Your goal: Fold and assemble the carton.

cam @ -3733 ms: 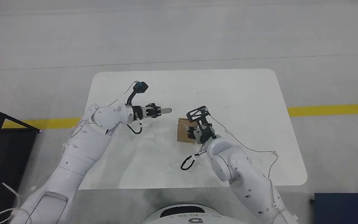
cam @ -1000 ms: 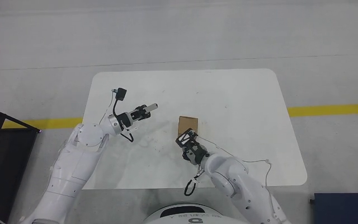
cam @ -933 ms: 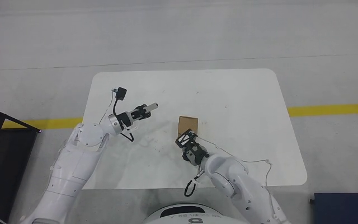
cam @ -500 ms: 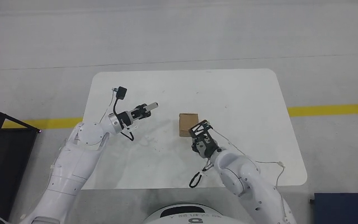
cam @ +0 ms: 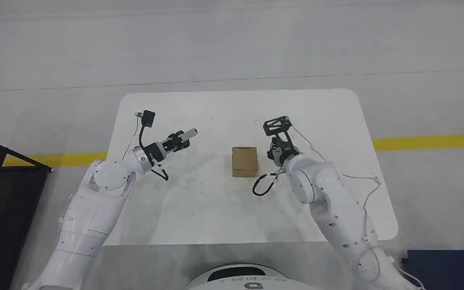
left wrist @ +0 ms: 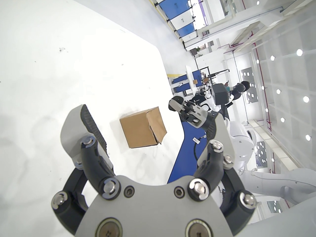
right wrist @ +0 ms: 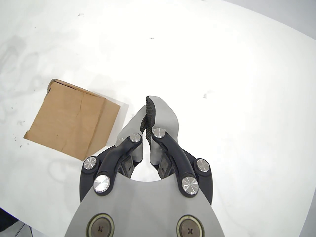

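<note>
Cardboard carton (cam: 243, 161) standing by itself near the middle of a white desk (cam: 326, 116), well away from every edge. It is already box-shaped, with flat brown sides and a closed top. At the end facing the desk's left edge, one flap appears to gape slightly along its seam rather than lying flush. Folding therefore looks nearly done, with that flap possibly the last thing to tuck.

Neither arm touches the carton. The left hand (cam: 190, 135) hovers over the left part of the desk, well apart from the carton, with its fingers spread wide and nothing between them. It points across the desk at the carton. That looks like a ready stance, open enough to steady the carton or close around it if needed.

The right hand (right wrist: 148, 104) sits just beside the carton on its right, a little nearer the far edge. Its two ribbed fingers are pressed together and hold nothing. Fingers closed like this make a narrow tip, which probably suits pushing a flap better than gripping it.

The carton rests flat and square on its base, so it seems to have been set down where both arms can reach it.
</note>
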